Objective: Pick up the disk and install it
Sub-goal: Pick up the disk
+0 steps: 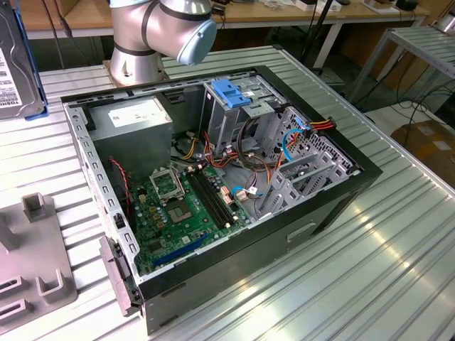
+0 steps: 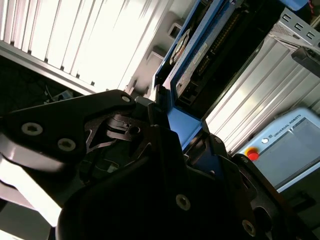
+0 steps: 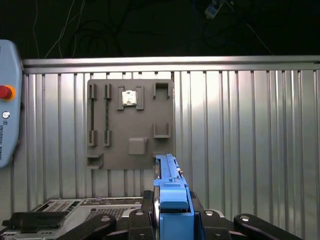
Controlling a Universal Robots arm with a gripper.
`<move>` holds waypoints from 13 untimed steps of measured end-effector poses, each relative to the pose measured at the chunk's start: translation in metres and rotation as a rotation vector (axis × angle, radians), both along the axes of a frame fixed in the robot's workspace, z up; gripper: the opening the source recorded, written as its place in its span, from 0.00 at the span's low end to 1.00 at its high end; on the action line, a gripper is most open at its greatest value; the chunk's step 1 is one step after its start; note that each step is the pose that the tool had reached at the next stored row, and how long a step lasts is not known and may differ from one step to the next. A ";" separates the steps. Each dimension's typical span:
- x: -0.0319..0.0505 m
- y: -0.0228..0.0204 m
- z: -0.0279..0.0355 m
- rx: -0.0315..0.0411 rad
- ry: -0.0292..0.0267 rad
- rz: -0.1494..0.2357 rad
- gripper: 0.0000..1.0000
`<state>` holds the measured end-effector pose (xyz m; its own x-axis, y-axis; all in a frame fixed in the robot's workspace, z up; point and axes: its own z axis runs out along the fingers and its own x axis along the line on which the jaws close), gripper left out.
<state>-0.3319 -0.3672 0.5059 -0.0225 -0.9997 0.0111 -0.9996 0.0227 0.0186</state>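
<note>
Carry the disk (image 1: 20,64), clenched edge-on in the gripper (image 3: 172,212) well apart from the drive cage (image 1: 238,106), its blue rail (image 3: 169,175) square to that cage, likely steering wide of the cables (image 1: 250,145) beside it.

Silver-grey tubular arm (image 1: 142,28), smooth and rounded, closed at one joint by a pale blue round joint cap (image 1: 197,39). Ends in a matte black gripper (image 3: 172,202) of flat, angular linkage plates, studded with small silver screw heads (image 2: 31,129).
</note>
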 end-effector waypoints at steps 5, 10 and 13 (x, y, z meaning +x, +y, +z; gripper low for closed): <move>0.0067 0.0000 0.0000 0.0000 0.0000 0.000 0.37; 0.0128 0.0000 -0.0001 0.0001 -0.0001 0.000 0.37; 0.0165 0.0000 -0.0001 0.0000 0.0000 0.000 0.37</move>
